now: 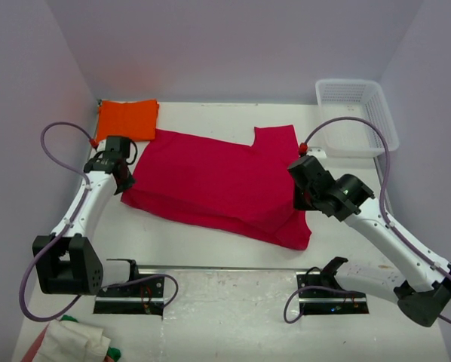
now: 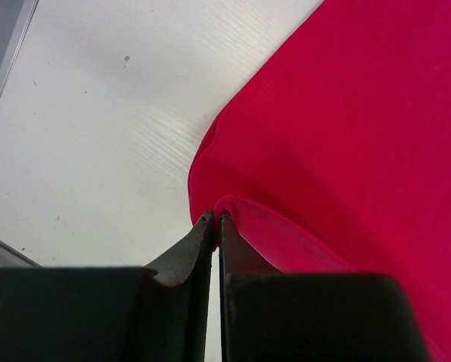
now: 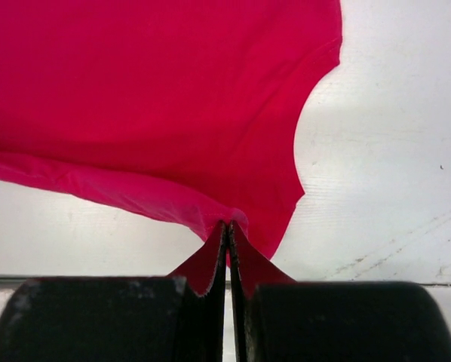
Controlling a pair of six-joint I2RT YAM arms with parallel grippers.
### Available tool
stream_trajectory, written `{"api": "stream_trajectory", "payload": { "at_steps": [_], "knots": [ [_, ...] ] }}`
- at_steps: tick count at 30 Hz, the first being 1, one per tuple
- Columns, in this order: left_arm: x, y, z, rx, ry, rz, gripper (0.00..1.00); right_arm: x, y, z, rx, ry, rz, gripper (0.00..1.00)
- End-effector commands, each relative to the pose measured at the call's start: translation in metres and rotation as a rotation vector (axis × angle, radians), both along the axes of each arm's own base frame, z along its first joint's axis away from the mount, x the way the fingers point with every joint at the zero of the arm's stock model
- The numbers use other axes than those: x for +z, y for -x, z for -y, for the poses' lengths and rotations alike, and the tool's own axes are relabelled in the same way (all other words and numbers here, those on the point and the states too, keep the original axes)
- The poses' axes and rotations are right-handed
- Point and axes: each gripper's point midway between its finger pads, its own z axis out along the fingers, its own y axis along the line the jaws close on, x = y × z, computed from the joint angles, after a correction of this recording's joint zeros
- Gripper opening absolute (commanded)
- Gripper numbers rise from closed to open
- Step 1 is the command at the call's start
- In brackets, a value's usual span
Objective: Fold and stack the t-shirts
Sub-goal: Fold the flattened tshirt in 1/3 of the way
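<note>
The crimson-red t-shirt (image 1: 218,181) lies partly folded across the middle of the white table. My left gripper (image 1: 124,179) is shut on its left edge; in the left wrist view the jaws (image 2: 216,219) pinch a fold of the red cloth (image 2: 346,136). At the shirt's right side my right gripper (image 1: 299,197) is shut on the cloth too, with the red fabric (image 3: 150,90) bunched at the tips (image 3: 229,224) and lifted a little. The orange t-shirt (image 1: 127,118) sits folded at the far left corner, apart from both grippers.
A white plastic basket (image 1: 357,115) stands at the far right corner. Purple walls close in the left, back and right. A metal rail (image 1: 225,268) runs along the near edge between the arm bases. White and red cloth (image 1: 71,341) lies at the bottom left.
</note>
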Motion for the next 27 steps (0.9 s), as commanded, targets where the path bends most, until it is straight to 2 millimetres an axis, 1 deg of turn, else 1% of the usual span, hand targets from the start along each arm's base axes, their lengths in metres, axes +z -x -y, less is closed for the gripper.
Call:
{"api": "stream_trajectory", "payload": {
  "at_steps": [1,5,12,13,22,27],
  "knots": [
    [0.015,-0.021,-0.006,0.036,-0.028,0.071,0.05,0.016,-0.019,-0.002,-0.003,-0.009,0.061,0.0],
    [0.011,-0.028,-0.008,0.044,-0.044,0.054,0.04,0.015,-0.027,-0.001,-0.006,0.002,0.058,0.0],
    [0.005,-0.043,-0.006,0.032,-0.035,0.03,0.04,0.009,-0.035,0.0,-0.006,0.007,0.049,0.0],
    [0.002,-0.047,-0.004,0.022,-0.028,0.024,0.04,0.008,-0.036,0.0,-0.006,0.009,0.048,0.0],
    [-0.022,-0.058,-0.003,0.015,-0.023,-0.041,0.05,-0.001,-0.044,0.002,-0.003,0.02,0.03,0.0],
    [-0.028,-0.068,0.003,-0.013,-0.012,-0.046,0.05,-0.007,-0.049,0.002,-0.002,0.018,0.022,0.0]
  ]
}}
